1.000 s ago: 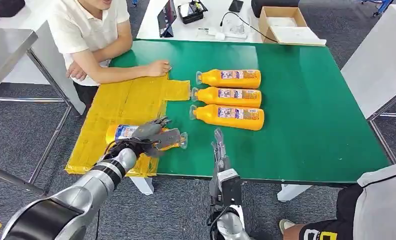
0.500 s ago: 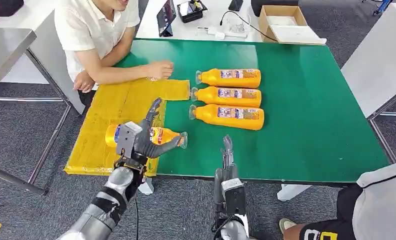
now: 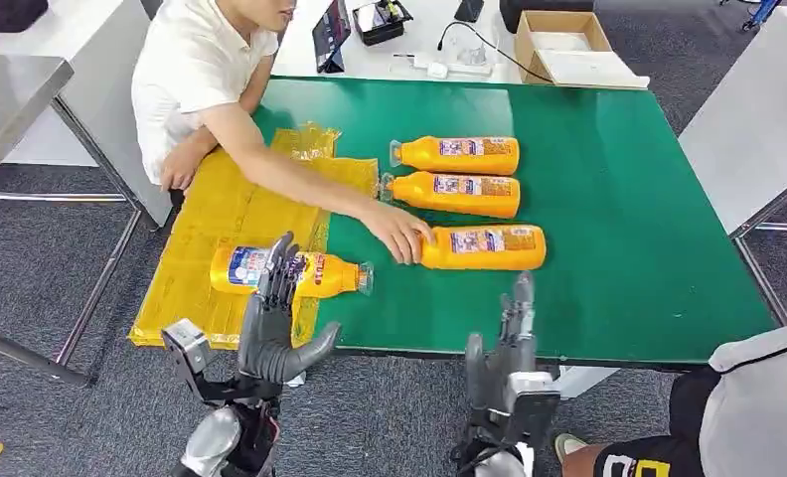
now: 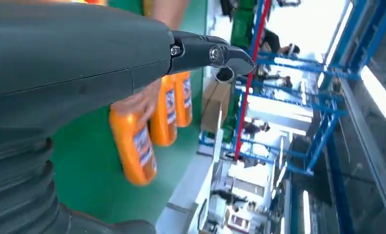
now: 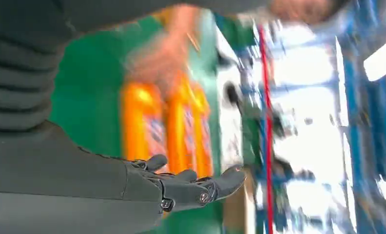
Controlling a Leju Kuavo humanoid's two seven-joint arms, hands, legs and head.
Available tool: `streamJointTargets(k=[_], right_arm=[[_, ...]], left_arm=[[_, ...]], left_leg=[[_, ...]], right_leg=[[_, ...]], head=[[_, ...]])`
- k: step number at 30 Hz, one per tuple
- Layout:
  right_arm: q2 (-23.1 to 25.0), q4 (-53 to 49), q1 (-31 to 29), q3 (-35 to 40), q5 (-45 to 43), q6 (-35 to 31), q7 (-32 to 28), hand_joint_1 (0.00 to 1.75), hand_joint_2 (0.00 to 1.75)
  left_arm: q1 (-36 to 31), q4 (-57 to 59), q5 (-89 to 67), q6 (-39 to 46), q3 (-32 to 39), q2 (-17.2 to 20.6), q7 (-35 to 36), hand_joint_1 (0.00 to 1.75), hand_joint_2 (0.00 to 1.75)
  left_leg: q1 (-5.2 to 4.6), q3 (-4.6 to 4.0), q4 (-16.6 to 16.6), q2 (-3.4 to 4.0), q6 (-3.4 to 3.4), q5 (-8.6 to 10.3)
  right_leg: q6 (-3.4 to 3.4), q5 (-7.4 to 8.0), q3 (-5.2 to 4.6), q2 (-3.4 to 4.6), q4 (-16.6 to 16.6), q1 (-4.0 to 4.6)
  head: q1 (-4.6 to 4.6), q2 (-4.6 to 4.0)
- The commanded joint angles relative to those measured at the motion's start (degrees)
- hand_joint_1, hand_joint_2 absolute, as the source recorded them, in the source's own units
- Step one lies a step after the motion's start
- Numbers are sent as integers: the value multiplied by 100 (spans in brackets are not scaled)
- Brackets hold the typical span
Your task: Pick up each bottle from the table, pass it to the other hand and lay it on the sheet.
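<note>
From the head view you saw both hands empty, fingers apart: left hand near the sheet bearing one bottle, right hand at the counter edge. A person's hand touched the nearest bottle. The left wrist view showed your three orange bottles side by side; the right wrist view was blurred, fingers spread.

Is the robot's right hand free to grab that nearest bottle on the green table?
Probably not yet. The right hand is open near the table edge, but a person's hand rests on the neck of the nearest bottle.
</note>
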Motion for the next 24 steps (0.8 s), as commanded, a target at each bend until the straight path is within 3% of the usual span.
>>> streamJointTargets(k=[1, 3, 4, 5, 7, 10, 11, 12, 13, 15, 17, 19, 20, 24], right_arm=[[-22, -674, 116, -649, -70, -40, 11, 0, 175], [-22, -674, 116, -649, -70, -40, 11, 0, 175], [130, -657, 205, -922, -353, 191, 11, 0, 0], [241, -519, 254, -1148, -558, 434, 11, 0, 0], [374, -524, 357, -1486, -850, 594, 12, 0, 0], [485, -440, 375, -1583, -472, 205, 185, 0, 0], [486, -208, 266, -1463, 239, -473, 121, 0, 175], [304, 50, 149, -1213, 1055, -1013, 23, 0, 175], [86, 274, 4, -915, 1725, -1158, 30, 0, 175], [-89, 550, -212, -743, 1791, -956, 253, 0, 175], [-271, 1093, -614, -926, 3287, -1163, 624, 0, 175], [-213, 1704, -1123, -1711, 4911, -1163, 602, 0, 175], [-149, 1976, -1334, -2118, 5587, -1163, 580, 0, 175], [-262, 2873, -1774, -2387, 6656, -1163, 910, 0, 175]], left_arm=[[207, -252, -8, 59, -166, 207, 32, 0, 175], [207, -252, -8, 59, -166, 207, 32, 0, 175], [243, -242, -13, 268, -85, 133, 124, 0, 175], [292, -250, -50, 440, -77, 124, 165, 0, 0], [379, -244, -111, 777, -110, 130, 364, 0, 0], [410, -226, 85, 945, -208, 169, 463, 0, 0], [420, -198, 84, 1015, -284, 222, 545, 0, 0], [390, -138, 123, 946, -364, 264, 585, 0, 175], [335, -36, 276, 729, -431, 291, 609, 0, 175], [239, 248, 360, 643, -481, 256, 652, 0, 175], [-73, 775, -512, 1116, -763, 181, 470, 0, 175], [-529, 1439, -305, 725, -945, 22, 545, 0, 175], [-674, 1628, -431, 800, -1011, -39, 389, 0, 175], [-817, 1754, -755, 1129, -1047, -127, 247, 0, 175]], left_leg=[[2, 13, -3, -2, -5, -2], [5, 21, -3, 5, -8, -6], [6, 33, -3, 3, -12, -10], [6, 23, -3, -2, -8, -5], [5, 27, -8, -5, -7, -4], [1, 24, -6, -4, -5, -2], [6, 31, -4, -5, -7, -8], [5, 28, -5, 1, -7, -6], [6, 38, -8, 9, -8, -10], [6, 28, -12, 11, -5, -2], [6, 36, -16, 9, -5, 0], [9, 55, -22, 14, -8, 2], [-1, 25, -15, -12, -1, 11], [0, 33, -15, -2, 9, 20]], right_leg=[[-9, -4, 13, -3, -1, 2], [-13, -5, 19, 1, -1, 6], [-18, -11, 30, -2, 0, 8], [-13, -6, 24, -6, -3, 8], [-12, -6, 29, -7, -8, 6], [-8, -6, 21, -7, -2, 2], [-13, -10, 31, -8, -3, 7], [-11, -7, 27, 0, -4, 6], [-14, -8, 35, 7, -8, 7], [-9, 3, 28, 8, -14, 7], [-9, 4, 38, 7, -19, 6], [-16, 8, 57, 9, -28, 11], [-5, 8, 31, -16, -18, 1], [0, 19, 38, -4, -24, 3]], head=[[0, 0], [-2, 0], [-2, 0], [0, 0], [0, 0], [-4, 0], [0, 0], [0, 0], [-2, 0], [-2, 0], [0, 0], [-2, 0], [-4, 0], [-2, 0]])
